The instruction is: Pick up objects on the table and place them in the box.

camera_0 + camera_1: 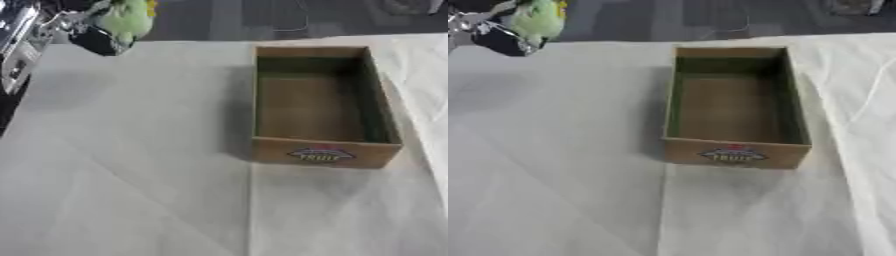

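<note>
In the left eye view, the open brown cardboard box (322, 107) is seen at 2 o'clock, empty. At 11 o'clock a soft green rounded object (125, 19) is held by the left hand (94, 39), fingers curled around it; placing remains.

In the right eye view, bare white table (562, 190) is left open between hand and box. The right hand is unseen.
</note>
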